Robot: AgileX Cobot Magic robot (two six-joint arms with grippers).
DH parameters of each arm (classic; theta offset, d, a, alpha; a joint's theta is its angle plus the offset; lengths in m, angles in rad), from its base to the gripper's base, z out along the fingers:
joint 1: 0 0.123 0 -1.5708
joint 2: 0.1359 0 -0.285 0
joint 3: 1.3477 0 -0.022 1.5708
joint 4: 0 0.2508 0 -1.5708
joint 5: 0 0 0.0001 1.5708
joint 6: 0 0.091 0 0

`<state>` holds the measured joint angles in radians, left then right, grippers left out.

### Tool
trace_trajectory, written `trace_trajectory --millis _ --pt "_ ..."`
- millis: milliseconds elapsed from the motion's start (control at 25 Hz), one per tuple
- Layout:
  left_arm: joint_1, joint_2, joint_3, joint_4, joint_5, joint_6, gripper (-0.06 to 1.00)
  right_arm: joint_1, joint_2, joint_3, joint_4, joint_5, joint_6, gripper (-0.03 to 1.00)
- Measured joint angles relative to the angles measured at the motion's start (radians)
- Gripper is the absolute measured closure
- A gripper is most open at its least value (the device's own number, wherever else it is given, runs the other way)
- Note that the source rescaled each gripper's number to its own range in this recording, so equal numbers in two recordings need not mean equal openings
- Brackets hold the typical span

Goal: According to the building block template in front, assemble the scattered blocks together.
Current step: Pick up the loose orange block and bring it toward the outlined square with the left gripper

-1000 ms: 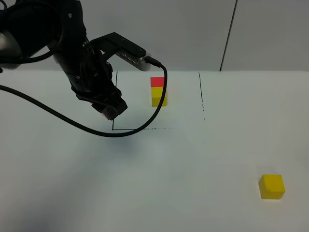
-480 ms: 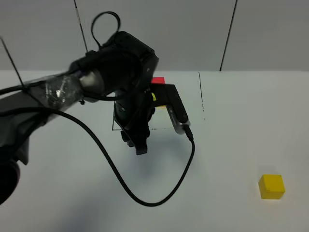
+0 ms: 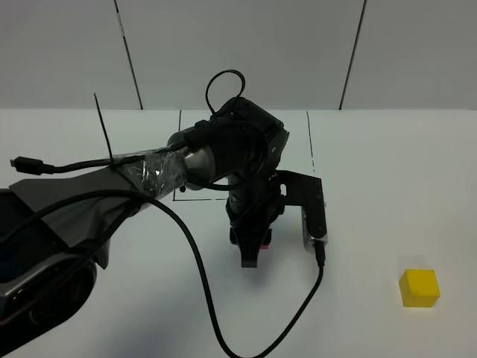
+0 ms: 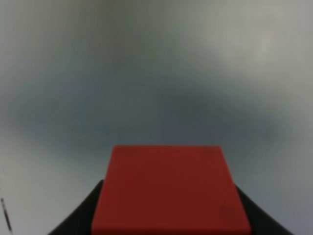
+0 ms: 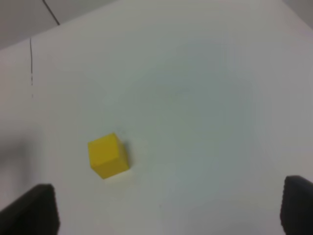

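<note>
Half hiding a small matte red cube (image 3: 267, 239) just below the middle of the high view, with only a thin red edge showing beside the black fingers (image 3: 248, 257) of the left gripper (image 3: 250, 253). Clamping this cube from two sides: filling a large part of the left wrist view with its red face (image 4: 168, 188), with a dark finger pressing against each of two opposite sides. Pointing down toward the white tabletop (image 3: 373, 194); holding the cube above the surface, not touching it.

Crossing the high view from the lower left to the middle with the dark left arm (image 3: 149, 171), partly wrapped in shiny film. Trailing a black cable (image 3: 195, 253) in a loop over the table down to the bottom edge. Showing thin black lines (image 3: 309, 142) drawn on the table in the upper middle, partly covered by the arm.

Leaving a small matte yellow cube (image 3: 419, 288) alone at the lower right of the high view, flat on the table and well apart from the red one. Looking down on it in the right wrist view too. Holding the two dark fingertips (image 5: 29, 210) of the right gripper (image 5: 166, 210) wide apart, gripping nothing, with the yellow cube lying well below them and touching neither.
</note>
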<state>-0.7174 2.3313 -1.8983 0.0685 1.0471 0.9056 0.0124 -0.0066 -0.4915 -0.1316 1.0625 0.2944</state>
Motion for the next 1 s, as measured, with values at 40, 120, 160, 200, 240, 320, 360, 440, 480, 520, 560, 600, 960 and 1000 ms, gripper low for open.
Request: trace_trajectory --millis 40,120,160,200,240,320,360,440,480,520,560,600,960,1000 --pt "0.0 0.006 0.0 -0.016 -0.006 0.011 0.94 0.0 0.0 0.0 0.0 0.0 0.0 0.16" --pt "0.0 0.016 -0.002 -0.036 -0.01 0.023 0.94 0.0 0.0 0.0 0.0 0.0 0.0 0.16" --pt "0.0 0.021 -0.003 -0.038 -0.012 0.027 0.94 0.0 0.0 0.0 0.0 0.0 0.0 0.16" --pt "0.0 0.026 -0.004 -0.039 -0.013 0.028 0.94 0.0 0.0 0.0 0.0 0.0 0.0 0.16" --pt "0.0 0.028 -0.004 -0.039 -0.014 0.03 0.94 0.0 0.0 0.0 0.0 0.0 0.0 0.16" --pt "0.0 0.034 -0.008 -0.04 -0.016 0.031 0.94 0.0 0.0 0.0 0.0 0.0 0.0 0.16" --pt "0.0 0.036 -0.013 -0.04 -0.017 0.031 0.94 0.0 0.0 0.0 0.0 0.0 0.0 0.16" --pt "0.0 0.045 -0.035 -0.038 -0.02 0.016 0.94 0.0 0.0 0.0 0.0 0.0 0.0 0.16" --pt "0.0 0.05 -0.05 -0.034 -0.017 0.003 0.94 0.0 0.0 0.0 0.0 0.0 0.0 0.16" --pt "0.0 0.058 -0.072 -0.025 -0.007 -0.009 0.94 0.0 0.0 0.0 0.0 0.0 0.0 0.16" --pt "0.0 0.069 -0.096 -0.02 0.009 -0.013 0.94 0.0 0.0 0.0 0.0 0.0 0.0 0.16" --pt "0.0 0.081 -0.118 -0.018 0.03 -0.019 0.94 0.0 0.0 0.0 0.0 0.0 0.0 0.16" --pt "0.0 0.178 -0.259 -0.044 0.134 -0.035 0.94 0.0 0.0 0.0 0.0 0.0 0.0 0.16" --pt "0.0 0.178 -0.259 -0.049 0.134 -0.033 0.94 0.0 0.0 0.0 0.0 0.0 0.0 0.16"
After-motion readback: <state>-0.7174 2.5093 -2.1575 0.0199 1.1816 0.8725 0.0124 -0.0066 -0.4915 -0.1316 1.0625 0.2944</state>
